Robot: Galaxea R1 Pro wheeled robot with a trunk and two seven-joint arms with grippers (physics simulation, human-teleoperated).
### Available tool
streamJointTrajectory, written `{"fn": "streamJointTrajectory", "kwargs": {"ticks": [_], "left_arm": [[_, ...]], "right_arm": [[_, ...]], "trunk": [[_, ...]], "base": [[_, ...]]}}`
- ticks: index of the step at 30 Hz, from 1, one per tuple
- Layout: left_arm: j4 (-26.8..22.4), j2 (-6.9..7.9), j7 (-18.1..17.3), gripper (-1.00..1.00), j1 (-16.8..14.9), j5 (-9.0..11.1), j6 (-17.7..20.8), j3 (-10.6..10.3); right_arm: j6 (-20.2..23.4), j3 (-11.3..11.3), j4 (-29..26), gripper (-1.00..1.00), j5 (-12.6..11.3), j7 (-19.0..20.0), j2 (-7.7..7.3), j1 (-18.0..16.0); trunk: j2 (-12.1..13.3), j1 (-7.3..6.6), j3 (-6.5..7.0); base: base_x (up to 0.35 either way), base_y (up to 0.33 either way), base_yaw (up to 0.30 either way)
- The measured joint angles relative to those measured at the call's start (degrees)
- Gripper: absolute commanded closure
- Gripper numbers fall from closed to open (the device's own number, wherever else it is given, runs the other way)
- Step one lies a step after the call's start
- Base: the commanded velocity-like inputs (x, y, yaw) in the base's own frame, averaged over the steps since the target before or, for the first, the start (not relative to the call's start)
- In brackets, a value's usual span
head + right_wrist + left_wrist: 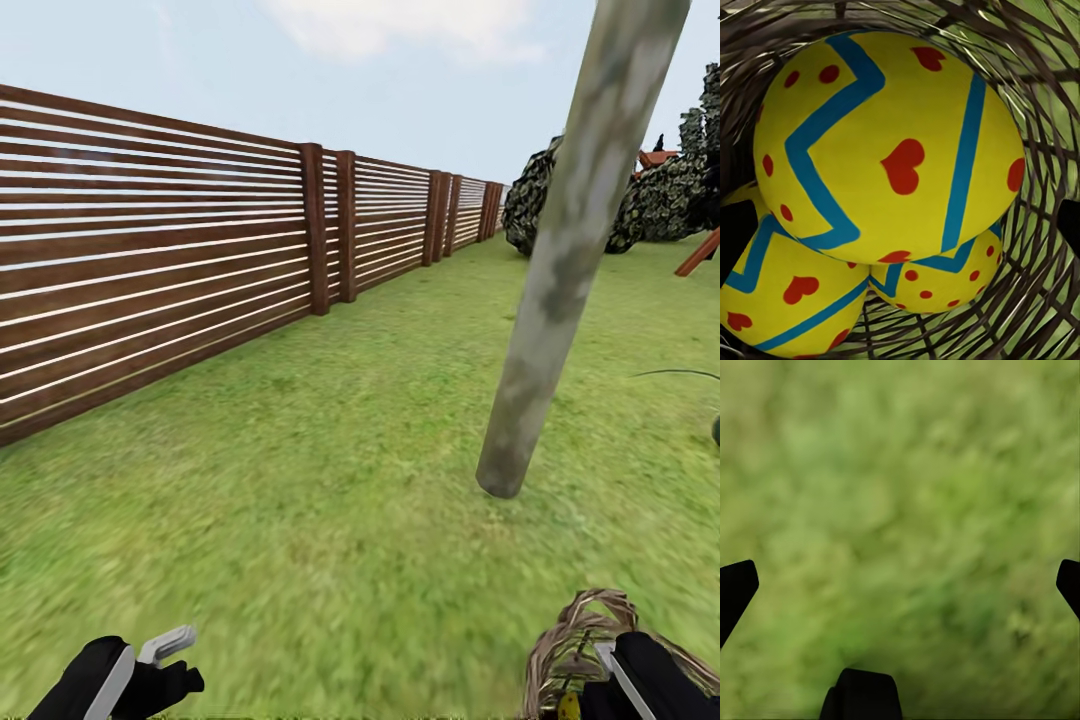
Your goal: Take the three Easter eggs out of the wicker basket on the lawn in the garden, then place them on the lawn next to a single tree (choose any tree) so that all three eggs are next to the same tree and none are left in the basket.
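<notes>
Lawn: mottled green grass (300,450) is stretching from the robot's feet to the far hedges, blurred where it is nearest.
Tree: a slim pale grey-green trunk (560,270) is rising out of the grass just ahead and to the right, leaning across the head view; its crown is cut off by the frame.
Fence: a brown slatted wooden fence (150,250) is running along the left side into the distance.
Hedges: dark leafy bushes (660,190) are standing at the far right.
Wicker basket: the brown open-weave basket (575,640) is sitting low at the right, nearer than the foot of the tree, around the right arm's end.
Easter eggs: three yellow eggs with red marks and blue bands are lying together inside the basket, one large and near (889,142), two under it (791,300) (937,281), touching one another.
Left tool: (165,650) is hanging above bare grass (900,510) with its fingers spread wide, holding nothing.
Right tool: it is reaching down into the basket just above the eggs; I cannot tell whether its fingers are apart or together.
</notes>
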Motion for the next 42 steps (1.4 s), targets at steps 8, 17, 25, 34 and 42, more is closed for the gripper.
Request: {"fn": "streamJointTrajectory", "kwargs": {"ticks": [8, 17, 25, 34, 42], "left_arm": [[0.08, -1.01, 0.07, -1.00, 0.00, -0.05, 0.00, 0.01], [0.01, -1.14, 0.00, -1.00, 0.00, -0.06, 0.00, 0.01], [0.00, -1.14, 0.00, -1.00, 0.00, -0.05, 0.00, 0.01], [0.00, -1.14, 0.00, -1.00, 0.00, -0.05, 0.00, 0.01], [0.00, -1.14, 0.00, -1.00, 0.00, -0.05, 0.00, 0.01]], "right_arm": [[0.00, 0.02, 0.00, -1.00, -0.03, 0.00, 0.00, 0.00], [0.00, -0.01, -0.08, -1.00, -0.03, 0.00, -0.07, 0.00], [0.00, 0.17, -2.89, -1.00, -0.10, 0.02, -0.08, 0.00], [0.00, 0.20, -2.95, -1.00, -0.07, 0.02, 0.00, -0.01], [0.00, 0.22, -2.98, -1.00, -0.03, 0.02, 0.01, 0.00]], "trunk": [[-0.11, 0.21, -1.77], [-0.23, 0.44, -3.77], [-0.27, 0.51, -4.44], [-0.34, 0.64, -5.55], [-0.36, 0.70, -5.99]], "base": [[0.000, 0.000, 0.000], [0.000, 0.000, 0.000], [0.000, 0.000, 0.000], [0.000, 0.000, 0.000], [0.000, 0.000, 0.000]]}}
